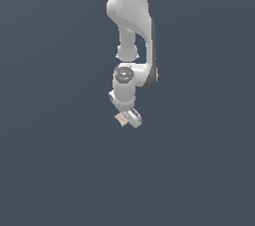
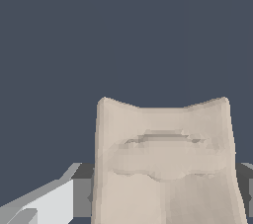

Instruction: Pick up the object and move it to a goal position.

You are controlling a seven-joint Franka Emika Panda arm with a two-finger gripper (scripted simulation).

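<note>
The object [image 1: 120, 119] is a small tan block, seen in the exterior view at the tip of the white arm. My gripper [image 1: 127, 119] is closed around it, and the block sticks out toward the exterior view's left. In the wrist view the object [image 2: 163, 154] fills the space between my fingers, its notched edge pointing away from the camera. A white and grey finger [image 2: 74, 191] presses against one of its sides; only a sliver of the other finger shows at the frame edge. My gripper [image 2: 163, 191] is shut on the object.
A plain dark blue-grey surface fills the background in both views. The arm's white links [image 1: 132, 16] rise above the gripper to the frame's upper edge. No other objects or marker show.
</note>
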